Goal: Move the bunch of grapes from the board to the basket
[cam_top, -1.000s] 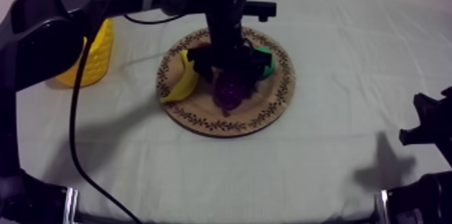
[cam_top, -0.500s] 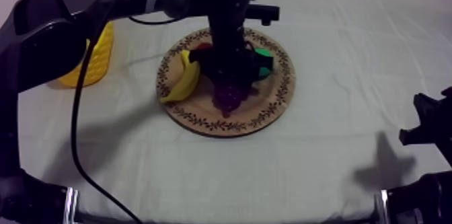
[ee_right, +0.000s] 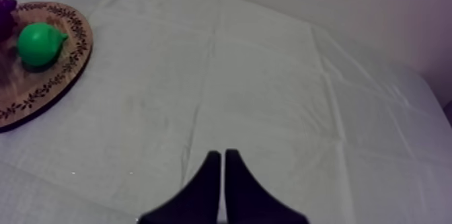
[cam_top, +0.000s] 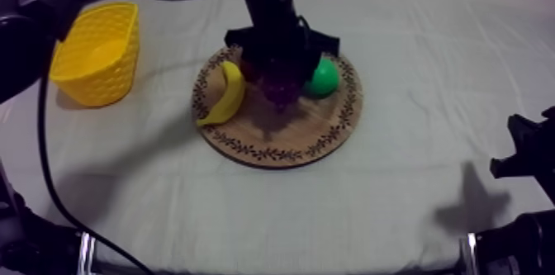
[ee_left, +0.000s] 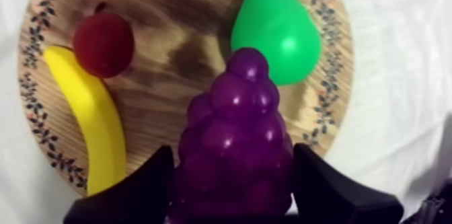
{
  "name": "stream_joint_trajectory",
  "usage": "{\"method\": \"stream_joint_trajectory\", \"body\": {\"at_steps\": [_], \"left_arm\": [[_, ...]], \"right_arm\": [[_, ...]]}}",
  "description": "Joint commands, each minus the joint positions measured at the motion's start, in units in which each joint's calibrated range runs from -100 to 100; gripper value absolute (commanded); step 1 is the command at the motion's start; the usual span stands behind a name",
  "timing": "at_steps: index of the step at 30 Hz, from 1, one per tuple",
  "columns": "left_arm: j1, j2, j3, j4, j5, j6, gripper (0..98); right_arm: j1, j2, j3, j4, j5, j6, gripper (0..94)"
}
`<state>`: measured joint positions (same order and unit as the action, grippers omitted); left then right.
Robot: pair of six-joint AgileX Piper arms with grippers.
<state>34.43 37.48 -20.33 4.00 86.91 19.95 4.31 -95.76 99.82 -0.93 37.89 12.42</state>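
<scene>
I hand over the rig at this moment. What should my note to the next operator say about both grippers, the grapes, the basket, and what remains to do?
Left gripper: shut on the bunch of grapes, held above the wooden board.
Right gripper: shut on nothing, low over the bare cloth.
Yellow basket: upright at the left arm's side; it looks empty.
Banana, pear and small red fruit lie on the board.
Done: grapes gripped and apparently lifted.
Left: carry them over the basket and release.
</scene>
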Motion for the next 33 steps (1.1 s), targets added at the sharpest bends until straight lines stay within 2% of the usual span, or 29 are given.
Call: {"method": "stream_joint_trajectory", "body": {"at_steps": [1, 11, 18, 33], "left_arm": [[-0.1, -1.9, -0.3, -0.10, 0.5, -0.1, 52.2], [-0.8, -7.6, -0.2, -0.77, 2.5, -0.6, 52.2], [-3.0, -10.8, 2.2, -1.30, 2.7, -1.5, 51.9], [-15.0, -17.3, 13.0, -3.48, 2.5, -4.8, 52.0]], "right_arm": [[0.0, 0.0, 0.0, 0.0, 0.0, 0.0, 0.3], [0.0, 0.0, 0.0, 0.0, 0.0, 0.0, 0.3], [0.0, 0.0, 0.0, 0.0, 0.0, 0.0, 0.3], [0.0, 0.0, 0.0, 0.0, 0.0, 0.0, 0.3]]}}
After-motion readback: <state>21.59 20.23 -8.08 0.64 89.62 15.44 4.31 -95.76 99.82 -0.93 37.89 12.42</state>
